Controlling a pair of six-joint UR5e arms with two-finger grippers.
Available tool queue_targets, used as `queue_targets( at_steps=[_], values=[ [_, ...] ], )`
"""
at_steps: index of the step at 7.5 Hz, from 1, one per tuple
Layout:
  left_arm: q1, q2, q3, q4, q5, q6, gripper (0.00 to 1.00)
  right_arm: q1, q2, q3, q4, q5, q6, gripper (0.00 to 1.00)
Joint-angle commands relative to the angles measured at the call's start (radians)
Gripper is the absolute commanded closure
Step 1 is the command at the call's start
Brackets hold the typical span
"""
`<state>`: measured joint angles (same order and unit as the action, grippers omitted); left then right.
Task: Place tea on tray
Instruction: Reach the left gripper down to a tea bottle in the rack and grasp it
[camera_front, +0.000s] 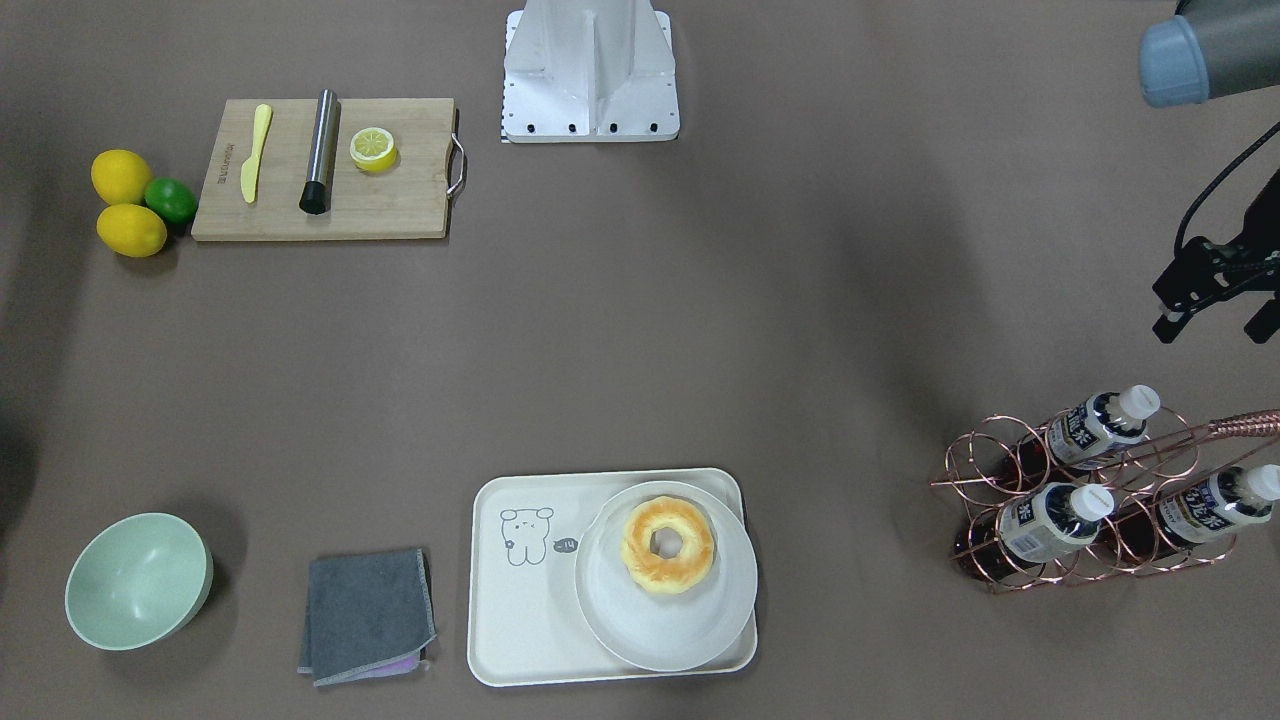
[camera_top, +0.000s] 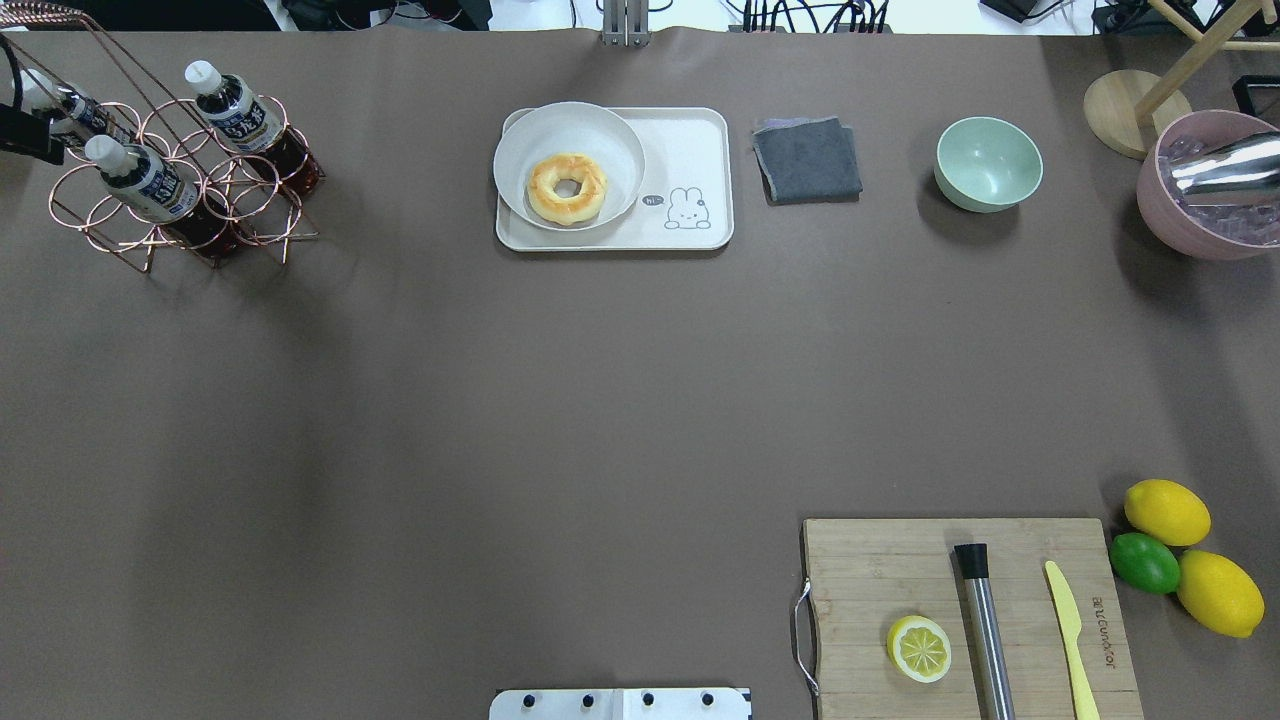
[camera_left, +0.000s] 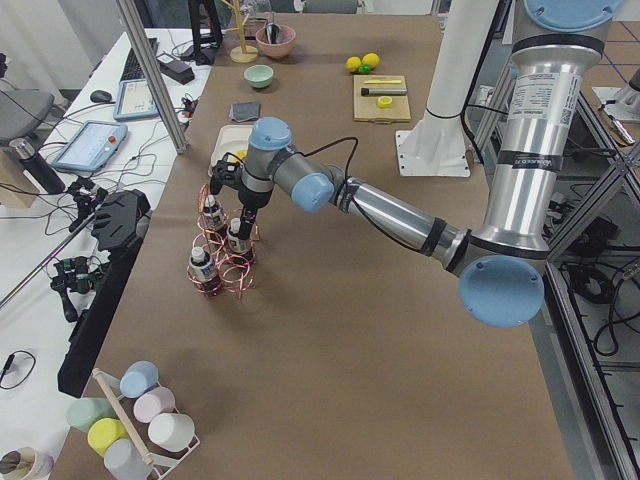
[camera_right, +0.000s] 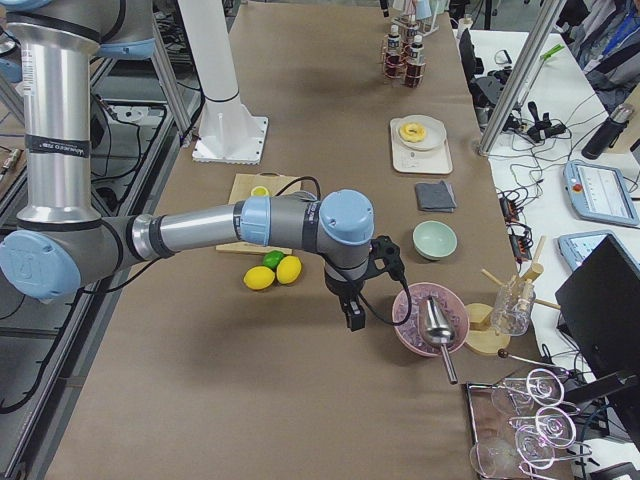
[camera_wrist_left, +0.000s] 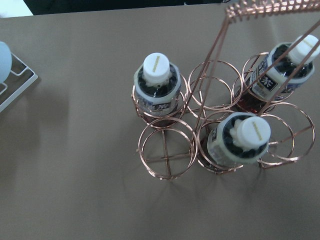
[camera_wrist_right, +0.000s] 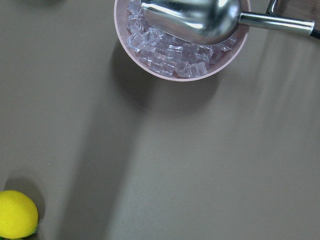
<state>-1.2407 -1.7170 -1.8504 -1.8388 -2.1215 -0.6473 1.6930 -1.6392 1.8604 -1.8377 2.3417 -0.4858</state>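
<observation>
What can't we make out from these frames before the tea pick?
- Left gripper: cut by the front-facing view's right edge; open or shut unclear.
- Leftmost tea bottle: overhead, partly hidden by the left gripper at the frame edge.
- Bottle labels: fine print too small in every view.

Robotics lab, aluminium frame post, teach pendant, loose cables beside the table

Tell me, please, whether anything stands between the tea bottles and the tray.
Nothing visible lies on the table between them. The tea bottles sit in a wire rack, and a plate with a doughnut covers the tray's half nearer the rack, leaving the bear end bare.
</observation>
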Motion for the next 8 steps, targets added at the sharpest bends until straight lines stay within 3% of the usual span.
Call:
queue_targets(
  at_steps=[1, 4, 7, 8],
  values=[
    [0.078, -0.081, 0.049, -0.007, 0.047, -0.13, 0.08, 0.001, -0.007, 0.0, 0.0, -0.001, 0.004, 0.0],
    [0.082, -0.084, 0.121, -0.08, 0.052, -0.118, 0.18, 0.001, -0.013, 0.002, 0.001, -0.001, 0.003, 0.0],
    [0.082, -0.11, 0.168, -0.108, 0.055, -0.118, 0.26, 0.002, -0.045, 0.002, 0.083, -0.001, 0.007, 0.0],
    [0.082, -0.111, 0.168, -0.108, 0.055, -0.12, 0.39, 0.004, -0.045, 0.003, 0.083, -0.001, 0.007, 0.0]
  ],
)
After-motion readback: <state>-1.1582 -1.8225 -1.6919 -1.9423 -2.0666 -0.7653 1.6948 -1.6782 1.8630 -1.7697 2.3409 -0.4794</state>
